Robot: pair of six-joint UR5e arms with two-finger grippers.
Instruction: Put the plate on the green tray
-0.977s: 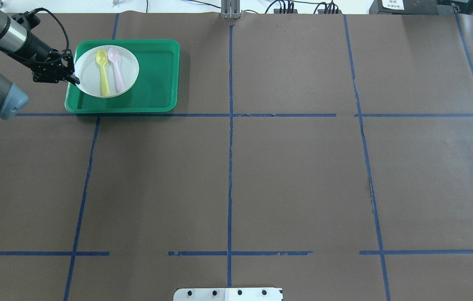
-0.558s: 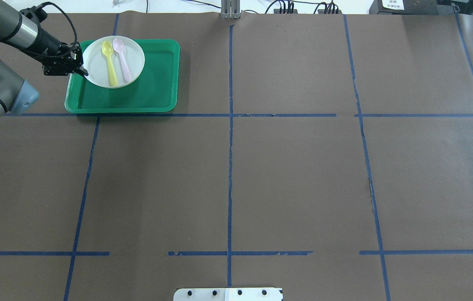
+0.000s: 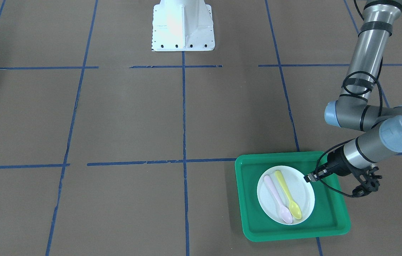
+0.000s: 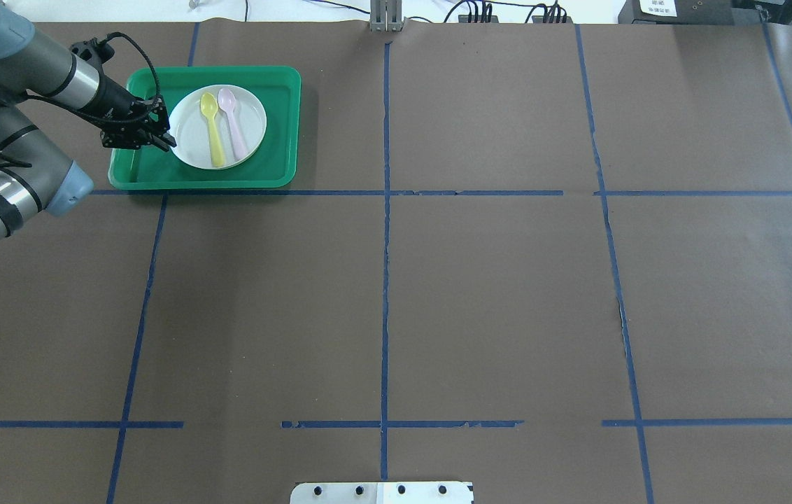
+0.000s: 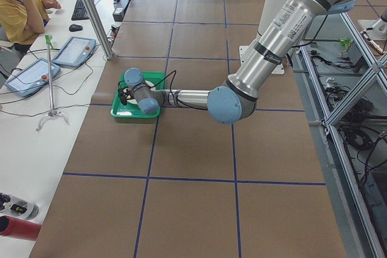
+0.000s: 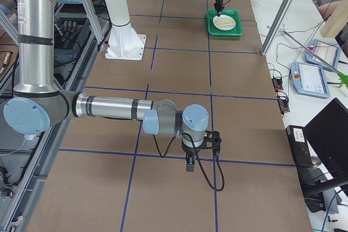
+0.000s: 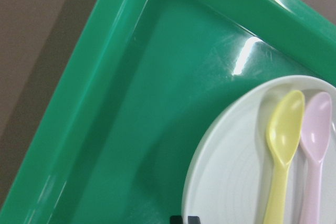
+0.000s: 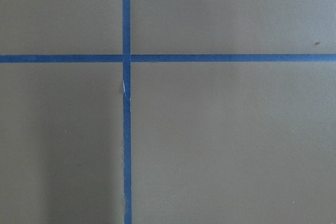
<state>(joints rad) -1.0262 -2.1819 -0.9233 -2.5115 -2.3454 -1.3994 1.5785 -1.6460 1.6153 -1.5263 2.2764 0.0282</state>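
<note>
- Upper left of the overhead frame, the plate (image 4: 189,136) sits inside the green tray (image 4: 280,150), a little right of its middle and within the rim on every side. It looks set down, or very nearly so.
- The left claw (image 4: 164,136) is closed narrow on the plate's left edge, pinching the rim. Holding it at the edge probably keeps the plate level and the fingers off its load.
- A yellow spoon (image 4: 213,133) and a pink spoon (image 4: 234,126) lie side by side on the plate.
- The right claw (image 6: 190,164) hangs over bare bench (image 4: 438,280), well apart from the tray, likely parked out of the way. I cannot tell whether it is open.
- A moment earlier the plate overhung the tray's upper-left corner and looked larger, being higher. It has since moved right and down, and the arm has reached further in.
</note>
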